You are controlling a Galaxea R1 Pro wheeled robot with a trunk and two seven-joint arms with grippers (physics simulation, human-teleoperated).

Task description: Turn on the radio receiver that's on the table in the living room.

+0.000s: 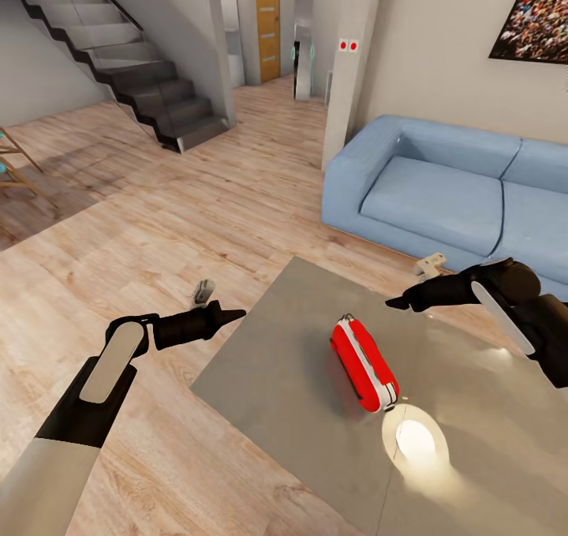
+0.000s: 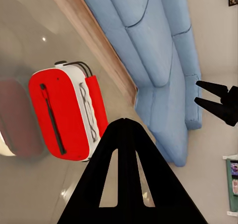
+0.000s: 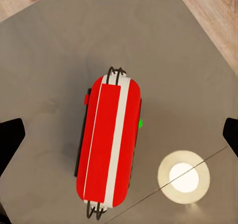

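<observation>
The living room (image 1: pixel 197 204) spreads across the head view, light plank floor running from the staircase (image 1: pixel 134 62) in the upper left to the blue sofa (image 1: pixel 450 196) at right, with a crowd picture (image 1: pixel 532 15) in the upper right corner. The robot has already reached the counter (image 1: pixel 276 362), whose glossy grey top takes up the lower right of the frame, so the travelling part of the job looks done. What is left, by my reading, is the actual switching on.

The radio (image 1: pixel 364 365) stands near the middle of the counter, just above a bright round reflection of a lamp (image 1: pixel 416 440). In the right wrist view a small green spot shows at the radio's edge, yet whether it is on cannot be told from that.

The right end effector (image 1: pixel 401 302) hovers above and right of the radio, not touching it, its fingers spread wide apart and empty. The left end effector (image 1: pixel 229 313) hangs over the floor just off the counter's left corner, fingers pressed together on nothing.

A small grey piece at centre left is part of the robot's left wrist, and a pale one (image 1: pixel 431 264) by the sofa is part of its right wrist. Neither blocks the reach; nothing else sits on the counter beside the radio.
</observation>
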